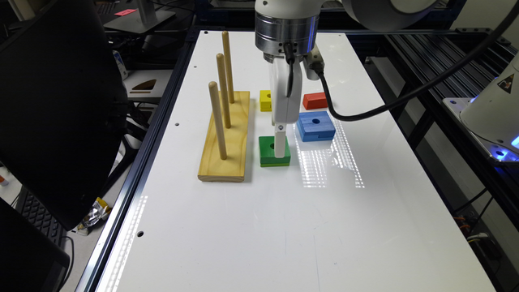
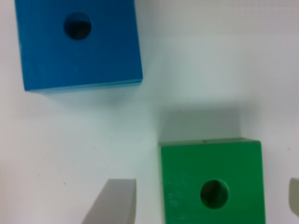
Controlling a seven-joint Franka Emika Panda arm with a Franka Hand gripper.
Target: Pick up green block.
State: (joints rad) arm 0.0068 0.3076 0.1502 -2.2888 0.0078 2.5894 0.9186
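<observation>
The green block [image 1: 267, 154] lies flat on the white table [image 1: 284, 227], a square piece with a round centre hole. In the wrist view the green block [image 2: 187, 177] sits between my two fingers, with a strip of white table showing on each side of it. My gripper [image 2: 205, 200] is open and straddles the block without touching its sides. One grey fingertip [image 2: 117, 200] is beside one edge, the other [image 2: 294, 196] just shows past the opposite edge. In the exterior view my gripper [image 1: 279, 150] hangs straight down onto the block.
A larger blue block [image 1: 316, 125] [image 2: 79, 46] lies close by, toward the exterior view's right. Behind are a small yellow block [image 1: 265, 99] and a red block [image 1: 315, 100]. A wooden base with three upright pegs [image 1: 227, 138] stands at the exterior view's left of the green block.
</observation>
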